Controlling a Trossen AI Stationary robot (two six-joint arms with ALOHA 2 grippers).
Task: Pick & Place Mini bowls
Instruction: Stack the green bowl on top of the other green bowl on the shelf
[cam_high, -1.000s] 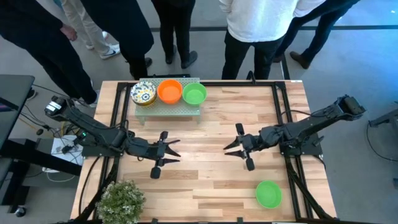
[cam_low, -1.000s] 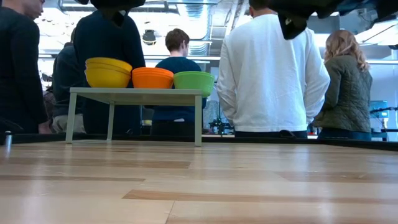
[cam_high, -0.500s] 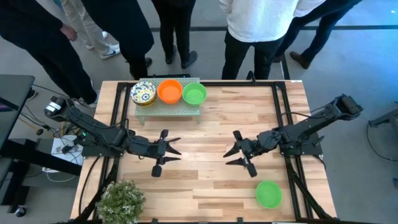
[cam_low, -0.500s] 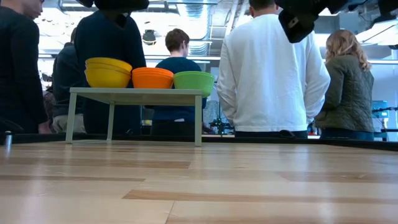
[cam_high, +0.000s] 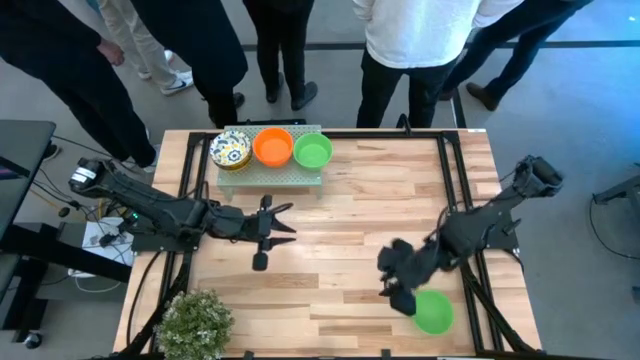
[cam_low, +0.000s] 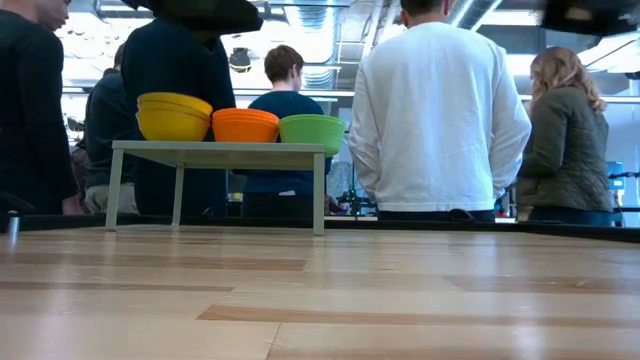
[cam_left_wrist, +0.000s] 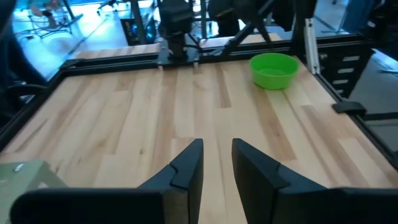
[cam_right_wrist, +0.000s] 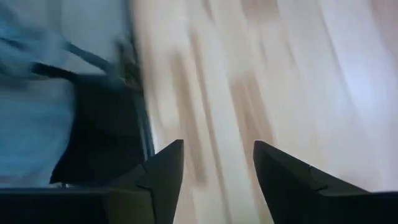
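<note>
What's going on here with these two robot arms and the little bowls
The right end effector, open and empty, is next to the lone green bowl near the table's front right. The left end effector hovers mid-table, holding nothing. Three bowls sit on the small stand at the back: a floral one, an orange one and a green one. People stand behind.

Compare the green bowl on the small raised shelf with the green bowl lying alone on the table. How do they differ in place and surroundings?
The shelf green bowl sits raised at the table's far edge; the lone green bowl rests directly on the wood near the front right corner. The shelf green bowl has an orange bowl right beside it; the lone green bowl has none. The right tool is at the lone green bowl's edge; no tool is near the shelf green bowl. Both are plain, round, upright and empty.
</note>
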